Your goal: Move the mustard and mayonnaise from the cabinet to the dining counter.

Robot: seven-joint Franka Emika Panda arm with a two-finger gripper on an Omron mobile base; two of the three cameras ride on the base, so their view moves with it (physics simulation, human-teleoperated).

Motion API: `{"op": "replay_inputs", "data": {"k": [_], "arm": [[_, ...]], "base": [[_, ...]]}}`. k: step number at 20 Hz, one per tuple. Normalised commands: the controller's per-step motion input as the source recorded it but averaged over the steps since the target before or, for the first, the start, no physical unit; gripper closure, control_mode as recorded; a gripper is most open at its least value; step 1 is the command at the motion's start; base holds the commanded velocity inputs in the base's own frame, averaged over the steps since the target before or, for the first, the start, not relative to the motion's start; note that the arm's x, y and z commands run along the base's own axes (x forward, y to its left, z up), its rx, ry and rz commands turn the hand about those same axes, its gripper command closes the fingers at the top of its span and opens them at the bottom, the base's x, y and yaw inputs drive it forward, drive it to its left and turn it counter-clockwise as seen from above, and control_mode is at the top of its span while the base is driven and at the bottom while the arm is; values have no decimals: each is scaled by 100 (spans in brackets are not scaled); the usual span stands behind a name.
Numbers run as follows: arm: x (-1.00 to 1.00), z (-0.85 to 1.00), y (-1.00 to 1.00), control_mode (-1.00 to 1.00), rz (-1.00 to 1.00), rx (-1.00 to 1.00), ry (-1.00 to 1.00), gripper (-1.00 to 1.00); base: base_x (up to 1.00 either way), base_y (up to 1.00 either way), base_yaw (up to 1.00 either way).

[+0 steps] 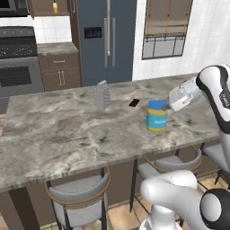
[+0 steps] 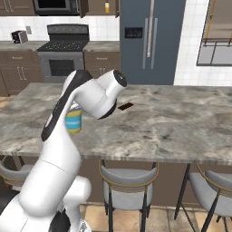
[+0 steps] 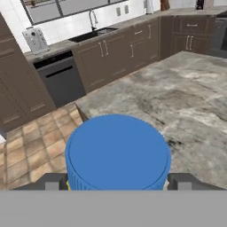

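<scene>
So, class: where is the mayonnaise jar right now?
The mayonnaise stands upright on the dining counter, right of the grater, between the gripper's fingers.

One mayo jar point(image 1: 157, 116), one grater point(image 1: 102, 95) and one dark flat item point(image 1: 134, 103) on the counter point(image 1: 54, 134). One mustard point(image 1: 55, 7) far left in the cabinet point(image 1: 47, 6). Three stools point(image 1: 81, 197) near side, one fridge point(image 1: 105, 40) far.
</scene>
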Motion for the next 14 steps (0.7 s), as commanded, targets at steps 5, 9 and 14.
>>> {"op": "replay_inputs", "data": {"k": [5, 9, 14], "arm": [[60, -40, 7, -100, 3, 0, 0, 100], [57, -34, 9, -100, 0, 0, -1, 100], [46, -29, 16, -100, 0, 0, -15, 100]], "base": [[0, 0, 0], [0, 0, 0], [0, 0, 0]]}}
